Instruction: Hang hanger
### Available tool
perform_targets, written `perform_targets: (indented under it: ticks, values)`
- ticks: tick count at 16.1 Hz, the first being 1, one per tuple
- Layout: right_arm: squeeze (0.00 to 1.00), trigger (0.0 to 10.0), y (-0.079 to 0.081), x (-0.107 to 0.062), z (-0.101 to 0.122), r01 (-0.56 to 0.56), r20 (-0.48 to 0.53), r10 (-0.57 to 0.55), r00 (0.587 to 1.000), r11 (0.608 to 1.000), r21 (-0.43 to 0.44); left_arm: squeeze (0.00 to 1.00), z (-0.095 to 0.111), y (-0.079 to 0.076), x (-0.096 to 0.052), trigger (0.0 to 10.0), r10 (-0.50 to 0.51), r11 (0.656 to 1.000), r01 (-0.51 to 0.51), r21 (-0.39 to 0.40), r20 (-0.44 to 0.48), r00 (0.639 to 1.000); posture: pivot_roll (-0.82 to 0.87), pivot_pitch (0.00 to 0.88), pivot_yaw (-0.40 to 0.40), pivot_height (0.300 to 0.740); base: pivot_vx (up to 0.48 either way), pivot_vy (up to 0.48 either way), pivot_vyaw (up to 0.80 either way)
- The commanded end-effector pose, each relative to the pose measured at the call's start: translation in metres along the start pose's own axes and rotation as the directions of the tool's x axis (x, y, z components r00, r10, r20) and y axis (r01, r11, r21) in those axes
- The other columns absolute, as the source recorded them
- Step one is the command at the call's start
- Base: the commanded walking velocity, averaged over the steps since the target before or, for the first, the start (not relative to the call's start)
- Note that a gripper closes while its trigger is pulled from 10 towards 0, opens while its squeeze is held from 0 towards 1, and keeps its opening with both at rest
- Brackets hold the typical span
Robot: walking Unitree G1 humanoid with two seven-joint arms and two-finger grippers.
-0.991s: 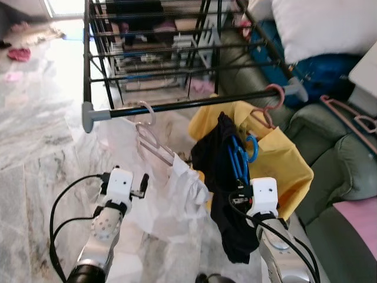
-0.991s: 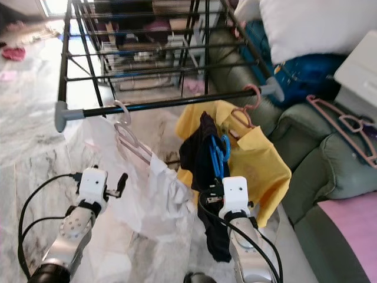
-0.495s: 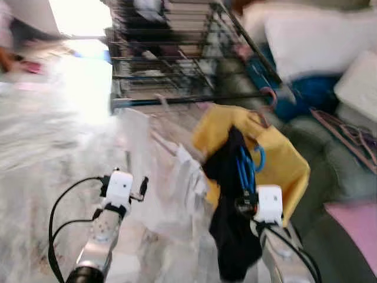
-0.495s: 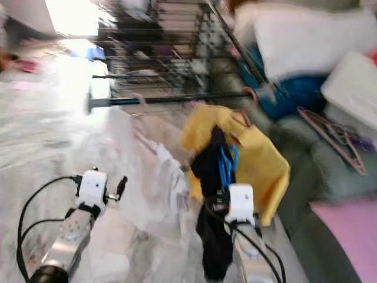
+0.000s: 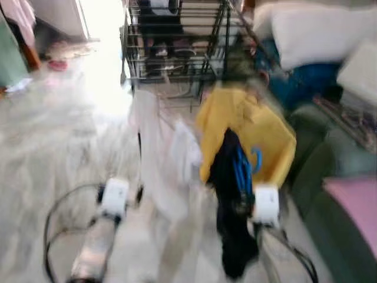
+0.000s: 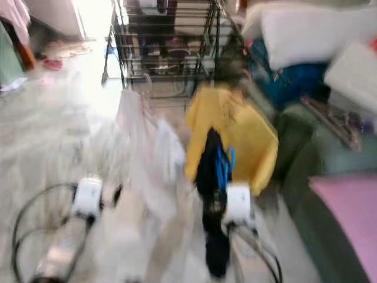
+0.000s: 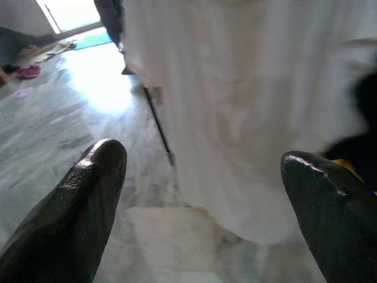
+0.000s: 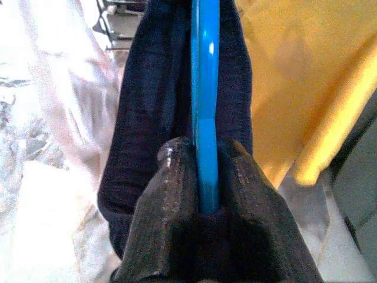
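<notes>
Left pincer [image 7: 200, 206]: black fingers [image 7: 70, 212] spread wide, nothing between them, held low over pale marbled stone floor [image 5: 53, 135], just beside hanging white translucent garment [image 5: 156, 153].

White garment: draped from front rail of black metal wire drying rack [image 5: 177, 41], reaching down toward floor; details blurred.

Yellow cloth garment [image 5: 247, 127]: hung from same rail, right of white garment, partly behind dark item.

Blue plastic hanger [image 8: 205, 106]: carrying black fabric garment [image 5: 230, 194], below rack rail and not on it, in front of yellow garment; garment folds to both sides of hanger's blue bar.

Right pincer [image 8: 206, 177]: closed narrow on blue plastic hanger, both fingers [image 8: 171, 194] pressed against bar, black fabric around grip; white wrist housing [image 5: 266, 203] directly beneath hanger.

Green upholstered sofa [image 5: 330, 171]: at right, bearing white pillows [image 5: 312, 32], blue cloth [image 5: 306, 79], pink cushion [image 5: 356, 206]; dark thin object on sofa arm, too blurred to identify.
</notes>
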State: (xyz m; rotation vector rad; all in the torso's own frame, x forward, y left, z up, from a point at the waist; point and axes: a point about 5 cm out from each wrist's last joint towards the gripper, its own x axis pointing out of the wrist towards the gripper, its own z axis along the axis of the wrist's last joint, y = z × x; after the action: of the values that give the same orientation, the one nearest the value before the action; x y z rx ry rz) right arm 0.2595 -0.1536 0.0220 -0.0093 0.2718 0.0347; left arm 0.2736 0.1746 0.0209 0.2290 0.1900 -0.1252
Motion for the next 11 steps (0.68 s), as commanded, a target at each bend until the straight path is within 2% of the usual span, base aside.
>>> perform_targets:
  ticks: [1, 3, 6, 8, 11]
  values:
    - [0.0, 10.0, -0.002, 0.001, 0.005, 0.02, 0.041, -0.02, 0.999, 1.0, 0.009, 0.0, 0.004, 0.0, 0.002, 10.0, -0.009, 1.0, 0.008, 0.011, 0.014, 1.0, -0.03, 0.036, -0.028, 0.74, -0.274, 0.0, 0.0]
    - [0.0, 10.0, -0.002, 0.0, 0.008, 0.028, 0.053, -0.028, 0.998, 1.0, 0.011, 0.0, 0.005, 0.001, 0.002, 10.0, 0.0, 1.0, 0.0, 0.007, 0.016, 1.0, -0.05, 0.058, -0.015, 0.74, -0.274, 0.0, 0.0]
    - [0.0, 10.0, -0.004, 0.001, 0.014, 0.017, 0.08, -0.016, 0.997, 1.0, -0.009, 0.0, 0.013, 0.0, 0.007, 10.0, -0.012, 1.0, 0.011, 0.015, 0.051, 0.999, -0.08, 0.088, 0.0, 0.74, 0.0, 0.0, 0.0]
    - [0.0, 10.0, 0.0, 0.003, 0.017, -0.035, 0.079, 0.037, 0.996, 0.999, -0.036, 0.0, 0.018, 0.001, 0.012, 10.0, -0.001, 1.0, 0.0, 0.014, 0.055, 0.998, -0.09, 0.113, 0.0, 0.74, 0.0, 0.0, 0.0]
    - [0.0, 10.0, 0.006, 0.002, 0.023, -0.086, 0.085, 0.089, 0.992, 0.995, -0.043, 0.0, 0.018, -0.001, 0.011, 10.0, -0.003, 1.0, 0.002, 0.018, 0.06, 0.998, -0.1, 0.139, -0.009, 0.74, 0.0, 0.0, 0.0]
